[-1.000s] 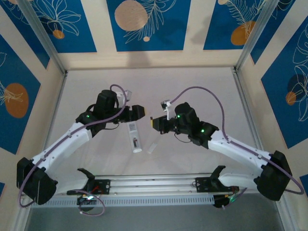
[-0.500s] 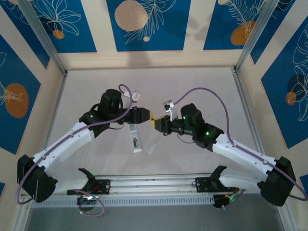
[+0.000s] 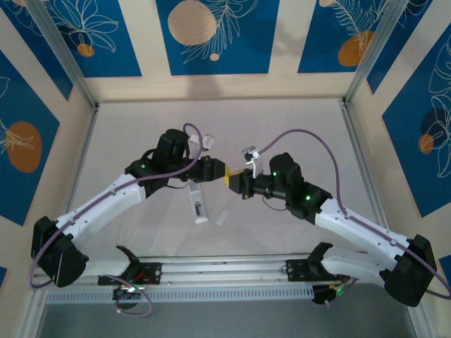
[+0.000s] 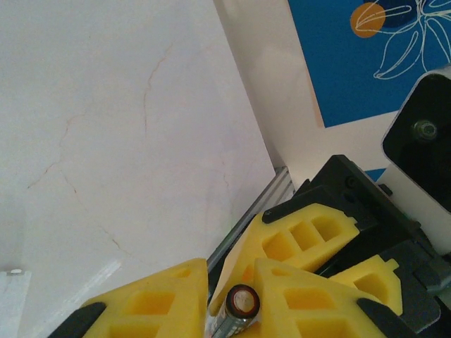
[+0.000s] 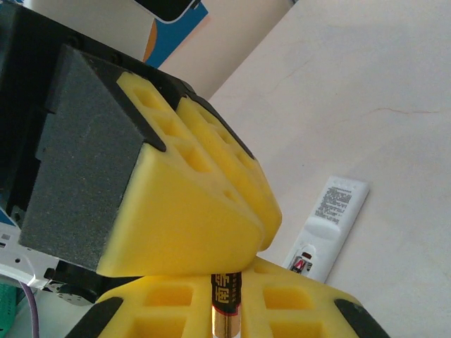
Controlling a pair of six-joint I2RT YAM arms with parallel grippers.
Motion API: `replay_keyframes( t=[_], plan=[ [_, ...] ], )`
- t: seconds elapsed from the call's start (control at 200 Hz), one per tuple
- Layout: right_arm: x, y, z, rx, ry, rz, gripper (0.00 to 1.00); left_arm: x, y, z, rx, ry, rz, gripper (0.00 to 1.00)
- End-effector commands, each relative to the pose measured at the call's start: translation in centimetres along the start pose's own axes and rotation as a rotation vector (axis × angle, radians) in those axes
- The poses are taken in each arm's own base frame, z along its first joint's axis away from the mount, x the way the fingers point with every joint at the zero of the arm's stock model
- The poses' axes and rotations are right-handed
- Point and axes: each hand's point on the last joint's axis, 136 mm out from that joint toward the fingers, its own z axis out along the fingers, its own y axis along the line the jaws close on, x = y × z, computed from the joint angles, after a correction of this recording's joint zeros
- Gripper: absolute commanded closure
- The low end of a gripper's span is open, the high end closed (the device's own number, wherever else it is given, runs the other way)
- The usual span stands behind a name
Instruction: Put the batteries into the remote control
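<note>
- Left gripper (image 3: 218, 172) and right gripper (image 3: 235, 182) meet tip to tip above the middle of the table (image 3: 296, 127). In the top view the left arm enters from 8 o'clock and the right arm from 4 o'clock.
- Right gripper: jaws narrow, both yellow pads (image 5: 303, 310) clamped on one battery (image 5: 225, 303). The battery runs lengthwise between them, its label facing the right wrist camera.
- Left gripper: jaws narrow, with a pad on either side of the far end of the same battery. A thin gap seems to show beside the battery cap in the left wrist view, so firm contact on both sides cannot be confirmed.
- The battery is off the table, bridging the two grippers.
- The remote control (image 3: 197, 202) lies flat on the table at 7 o'clock from the meeting point, apart from both grippers. Its labelled back faces up and the compartment at its near end is open.
- A small white cover piece (image 3: 223, 215) lies just beside the remote control, at 4 o'clock from it.
</note>
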Motion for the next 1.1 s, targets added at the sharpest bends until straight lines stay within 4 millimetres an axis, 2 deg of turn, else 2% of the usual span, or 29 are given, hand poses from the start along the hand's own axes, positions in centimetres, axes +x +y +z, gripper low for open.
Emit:
replay_keyframes(
  t=[0.0, 0.14, 0.245, 0.365, 0.625, 0.805, 1.095],
  plan=[
    [-1.1, 0.2, -0.5, -0.002, -0.049, -0.020, 0.86, 0.0, -0.5, 0.2, 0.019, 0.005, -0.022, 0.81],
    [-1.1, 0.4, -0.5, -0.007, -0.042, -0.016, 0.83, -0.4, -0.4, -0.1, 0.006, -0.022, -0.026, 0.92],
    [-1.7, 0.6, -1.3, 0.010, -0.065, -0.004, 0.72, -1.7, 0.1, -0.8, -0.032, -0.107, -0.068, 0.99],
    [-2.0, 0.7, -2.4, 0.028, -0.120, 0.008, 0.57, -3.1, 0.7, -1.8, -0.062, -0.220, -0.132, 1.00],
    [-1.3, 0.2, -1.9, 0.023, -0.119, 0.032, 0.57, -3.4, 0.5, -1.9, -0.038, -0.234, -0.186, 0.99],
    [-1.5, 0.9, -0.9, -0.027, -0.100, 0.033, 0.57, -3.5, 0.4, -2.0, -0.012, -0.238, -0.219, 0.98],
    [-2.0, 0.7, 0.0, -0.024, -0.108, 0.034, 0.61, -3.4, 0.3, -1.8, 0.010, -0.229, -0.240, 0.98]
  ],
)
